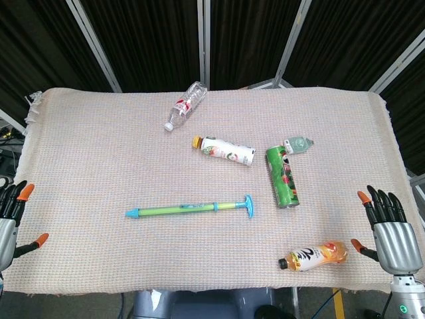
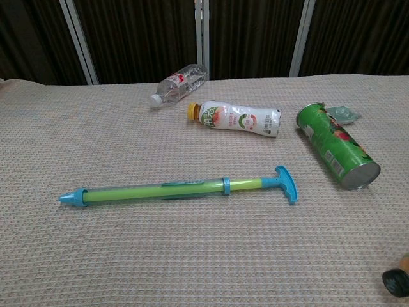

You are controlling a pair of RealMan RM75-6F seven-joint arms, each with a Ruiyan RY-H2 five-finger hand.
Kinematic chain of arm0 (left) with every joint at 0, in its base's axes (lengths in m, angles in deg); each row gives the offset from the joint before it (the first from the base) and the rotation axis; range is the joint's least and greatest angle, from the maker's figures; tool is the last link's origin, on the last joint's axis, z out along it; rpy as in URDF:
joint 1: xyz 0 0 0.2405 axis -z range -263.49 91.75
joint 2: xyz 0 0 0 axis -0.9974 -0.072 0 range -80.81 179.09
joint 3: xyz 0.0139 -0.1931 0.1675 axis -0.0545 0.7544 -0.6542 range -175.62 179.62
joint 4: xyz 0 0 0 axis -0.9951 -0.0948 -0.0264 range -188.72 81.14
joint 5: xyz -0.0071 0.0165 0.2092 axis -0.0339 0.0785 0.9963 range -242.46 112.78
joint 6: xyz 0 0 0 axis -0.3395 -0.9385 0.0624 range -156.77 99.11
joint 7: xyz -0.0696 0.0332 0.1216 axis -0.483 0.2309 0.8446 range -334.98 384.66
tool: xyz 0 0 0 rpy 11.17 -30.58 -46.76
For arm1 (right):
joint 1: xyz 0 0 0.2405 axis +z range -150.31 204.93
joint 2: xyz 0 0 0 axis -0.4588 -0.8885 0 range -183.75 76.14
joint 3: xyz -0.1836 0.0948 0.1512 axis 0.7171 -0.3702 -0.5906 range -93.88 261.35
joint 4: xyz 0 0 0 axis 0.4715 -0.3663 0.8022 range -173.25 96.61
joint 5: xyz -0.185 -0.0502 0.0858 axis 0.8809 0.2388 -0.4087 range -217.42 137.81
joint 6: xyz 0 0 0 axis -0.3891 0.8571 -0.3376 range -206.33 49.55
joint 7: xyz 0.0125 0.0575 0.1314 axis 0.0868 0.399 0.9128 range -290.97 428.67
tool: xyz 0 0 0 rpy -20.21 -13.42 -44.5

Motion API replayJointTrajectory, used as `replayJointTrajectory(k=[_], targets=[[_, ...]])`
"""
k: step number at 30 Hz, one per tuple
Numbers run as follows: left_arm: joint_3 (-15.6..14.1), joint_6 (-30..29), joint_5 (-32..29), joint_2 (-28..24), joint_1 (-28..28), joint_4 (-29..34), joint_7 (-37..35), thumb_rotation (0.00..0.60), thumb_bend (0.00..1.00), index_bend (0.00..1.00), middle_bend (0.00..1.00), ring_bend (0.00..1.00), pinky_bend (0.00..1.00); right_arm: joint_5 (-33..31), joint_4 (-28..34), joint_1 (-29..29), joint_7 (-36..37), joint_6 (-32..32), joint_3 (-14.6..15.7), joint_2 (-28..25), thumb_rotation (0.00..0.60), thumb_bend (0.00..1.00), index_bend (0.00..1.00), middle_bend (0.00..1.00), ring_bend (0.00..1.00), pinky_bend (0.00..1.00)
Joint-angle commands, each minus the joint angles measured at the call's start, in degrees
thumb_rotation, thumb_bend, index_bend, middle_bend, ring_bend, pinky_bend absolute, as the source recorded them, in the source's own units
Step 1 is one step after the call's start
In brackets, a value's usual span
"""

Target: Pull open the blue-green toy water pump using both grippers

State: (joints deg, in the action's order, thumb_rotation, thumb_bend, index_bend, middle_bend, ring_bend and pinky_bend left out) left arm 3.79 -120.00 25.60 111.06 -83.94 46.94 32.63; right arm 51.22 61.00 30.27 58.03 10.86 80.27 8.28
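1. Table (image 1: pixel 86 133) under a beige woven cloth fills both views, with dark curtains and grey metal poles behind its far edge.
2. Pump (image 1: pixel 192 209), a thin blue-green toy, lies flat just in front of the table's middle, toward the near edge. Its blue tip points toward the left edge and its T-shaped blue handle toward the right edge. The chest view shows the handle end (image 2: pixel 285 183) a little farther from the near edge than the tip. Nothing touches the pump.
3. Left hand (image 1: pixel 10 222) shows only in part at the left edge of the table, near the near corner. Its dark fingers with orange tips are spread apart and hold nothing.
4. Right hand (image 1: pixel 388 232) sits at the right edge near the near corner, fingers pointing up and apart, holding nothing. Both hands are well apart from the pump.
5. Clear bottle (image 1: pixel 186 106) lies on its side near the far edge.
6. White bottle (image 1: pixel 224 150) with a yellow cap lies beyond the pump, near the table's middle.
7. Green can (image 1: pixel 283 177) lies on its side toward the right edge, with a small grey-green packet (image 1: pixel 298 144) touching its far end.
8. Orange bottle (image 1: pixel 313 256) lies near the near edge, just beside the right hand.
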Motion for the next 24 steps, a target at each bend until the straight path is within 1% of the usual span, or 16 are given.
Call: replayJointTrajectory(k=[1, 8, 9, 11, 12, 13, 14, 15, 16, 18, 19, 20, 22, 24], targets=[[0.0, 0.1, -0.1, -0.1, 0.0, 0.1, 0.0, 0.6, 0.0, 0.0, 0.0, 0.0, 0.0, -0.2, 0.0, 0.0, -0.5, 0.0, -0.1, 0.2, 0.6, 0.0, 0.0, 0.0, 0.0, 0.0], [0.0, 0.5, -0.4, 0.0, 0.1, 0.1, 0.1, 0.6, 0.0, 0.0, 0.0, 0.0, 0.0, -0.2, 0.0, 0.3, -0.1, -1.0, 0.3, 0.1, 0.6, 0.0, 0.0, 0.0, 0.0, 0.0], [0.0, 0.8, -0.6, 0.0, 0.2, 0.2, 0.1, 0.6, 0.0, 0.0, 0.0, 0.0, 0.0, -0.2, -0.1, 0.7, 0.0, -2.0, 0.5, 0.1, 0.6, 0.0, 0.0, 0.04, 0.01, 0.0], [0.2, 1.0, -0.8, 0.1, 0.4, 0.3, 0.2, 0.6, 0.0, 0.0, 0.0, 0.0, 0.0, -0.4, -0.2, 1.8, 0.0, -4.1, 0.4, 0.1, 0.6, 0.0, 0.0, 0.22, 0.19, 0.01], [0.3, 1.1, -0.8, 0.2, 0.5, 0.2, 0.4, 0.6, 0.0, 0.0, 0.0, 0.0, 0.0, -0.2, -0.3, 2.7, -0.1, -4.9, 0.1, 0.3, 0.6, 0.0, 0.0, 0.4, 0.37, 0.07], [0.5, 1.5, -1.0, 0.3, 0.8, 0.1, 0.6, 0.6, 0.0, 0.0, 0.0, 0.0, 0.0, 0.4, -1.0, 4.3, -0.6, -6.2, -0.7, 0.8, 0.6, 0.0, 0.0, 0.55, 0.55, 0.21], [0.5, 1.9, -1.3, 0.5, 0.9, 0.0, 0.8, 0.6, 0.0, 0.0, 0.0, 0.0, 0.0, 0.7, -1.4, 5.5, -1.2, -7.5, -1.1, 1.1, 0.6, 0.0, 0.0, 0.64, 0.65, 0.33], [0.6, 2.3, -1.6, 0.7, 1.1, -0.1, 0.9, 0.6, 0.0, 0.0, 0.0, 0.0, 0.0, 0.6, -1.7, 6.7, -1.7, -8.9, -1.6, 1.3, 0.6, 0.0, 0.0, 0.74, 0.76, 0.54], [0.7, 3.2, -2.2, 0.9, 1.5, -0.4, 1.1, 0.6, 0.0, 0.0, 0.0, 0.0, 0.0, 0.7, -1.8, 8.7, -2.5, -11.5, -2.1, 1.5, 0.6, 0.0, 0.0, 0.82, 0.84, 0.72], [1.0, 4.3, -3.4, 1.2, 2.0, -0.9, 1.2, 0.6, 0.0, 0.0, 0.0, 0.0, 0.0, 0.4, -1.7, 12.1, -3.5, -16.2, -3.1, 1.8, 0.6, 0.0, 0.0, 0.89, 0.91, 0.9], [1.2, 4.9, -4.1, 1.4, 2.2, -1.1, 1.3, 0.6, 0.0, 0.0, 0.0, 0.0, 0.0, -0.2, -1.3, 13.9, -3.7, -19.0, -3.5, 2.0, 0.6, 0.0, 0.0, 0.91, 0.94, 0.96], [1.4, 5.4, -4.6, 1.5, 2.5, -1.3, 1.4, 0.6, 0.0, 0.0, 0.0, 0.0, 0.0, -1.0, -0.8, 16.0, -3.5, -22.3, -4.0, 2.3, 0.6, 0.0, 0.0, 0.92, 0.95, 0.98], [2.1, 6.4, -6.1, 2.1, 3.1, -2.1, 1.7, 0.6, 0.0, 0.0, 0.0, 0.0, 0.0, -4.7, 0.2, 21.2, -2.3, -30.8, -5.7, 3.5, 0.6, 0.0, 0.0, 0.95, 0.98, 1.0], [2.6, 7.2, -7.1, 2.6, 3.6, -2.8, 1.9, 0.6, 0.0, 0.0, 0.0, 0.0, 0.0, -9.1, 0.2, 25.8, -2.2, -37.8, -7.3, 5.0, 0.6, 0.0, 0.0, 0.96, 0.99, 1.0]])
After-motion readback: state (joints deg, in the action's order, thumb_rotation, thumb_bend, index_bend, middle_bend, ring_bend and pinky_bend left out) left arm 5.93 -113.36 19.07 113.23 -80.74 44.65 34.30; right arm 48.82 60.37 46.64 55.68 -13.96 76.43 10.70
